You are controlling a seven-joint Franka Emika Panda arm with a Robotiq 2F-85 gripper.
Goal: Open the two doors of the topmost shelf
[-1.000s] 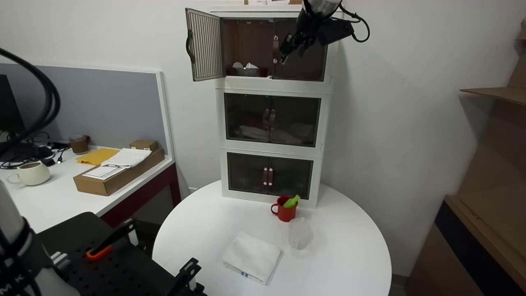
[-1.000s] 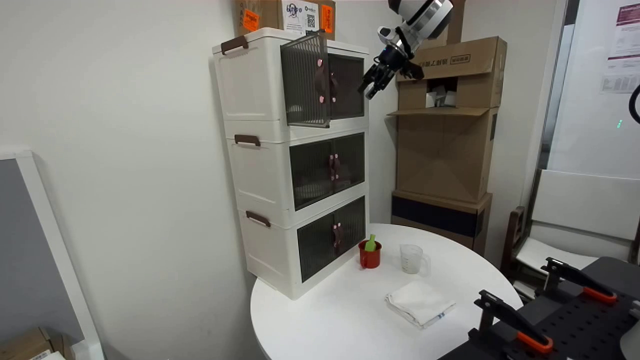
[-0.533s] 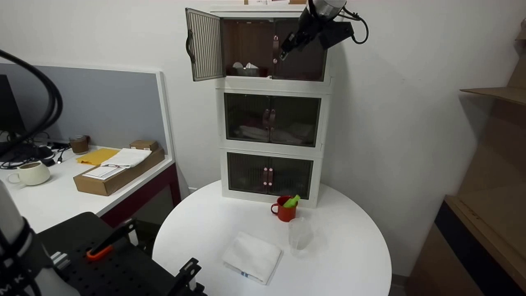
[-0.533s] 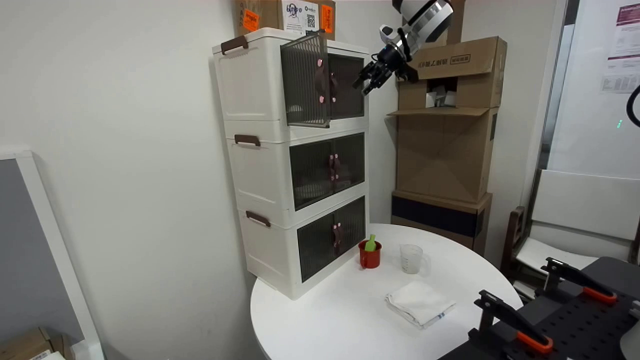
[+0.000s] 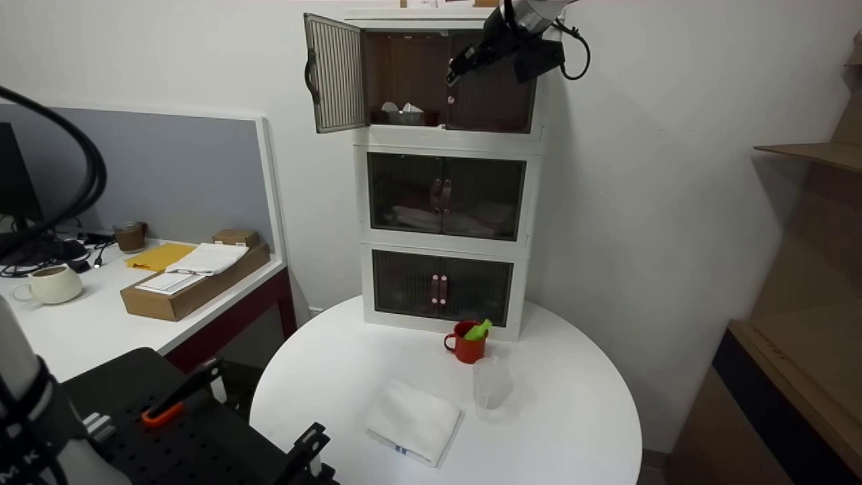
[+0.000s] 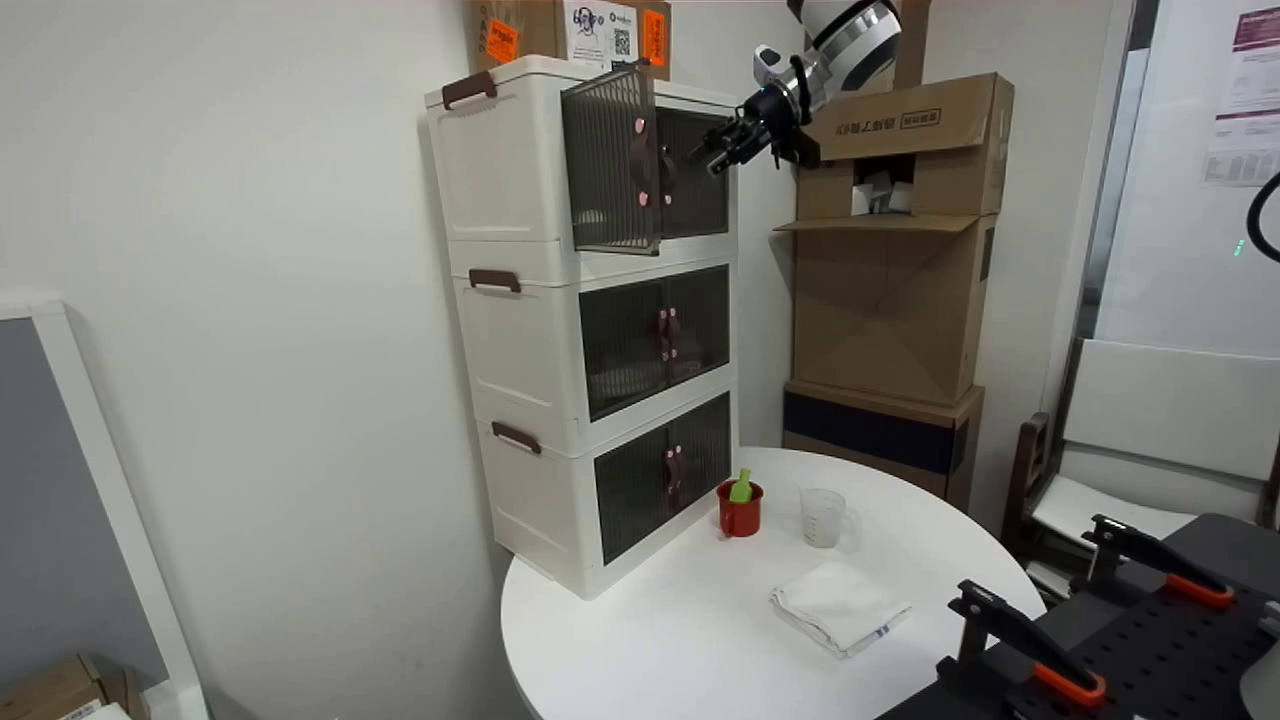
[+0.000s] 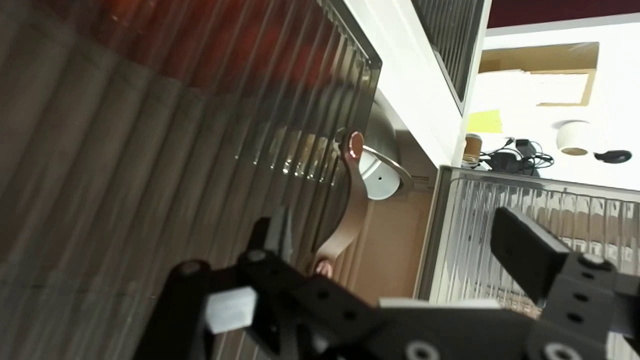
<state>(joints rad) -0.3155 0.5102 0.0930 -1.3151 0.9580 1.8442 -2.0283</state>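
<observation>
One open, one to go; depth unread

The closed door [image 7: 200, 150], a smoky-brown ribbed see-through panel, is covering one half of the dark-lined, white-framed topmost shelf [image 5: 407, 64]. Its brown curved strap handle [image 7: 359, 200] is sitting ahead of your black two-jawed gripper [image 7: 392, 225]: in the wrist view it is lying between the jaws, nearer the jaw on that view's left, long axis running roughly crosswise to the line joining the tips. You are holding the jaws well spread, nothing pinched. Judgement: the next move is calling for a forward reach. The open door [image 5: 337, 74], a matching ribbed panel, is standing outward from the other half.

Hard to read: in an exterior view the gripper is masking the handle, leaving little but its lower pink stud [image 5: 450, 100]. Touching or apart: no view is settling it.
</observation>
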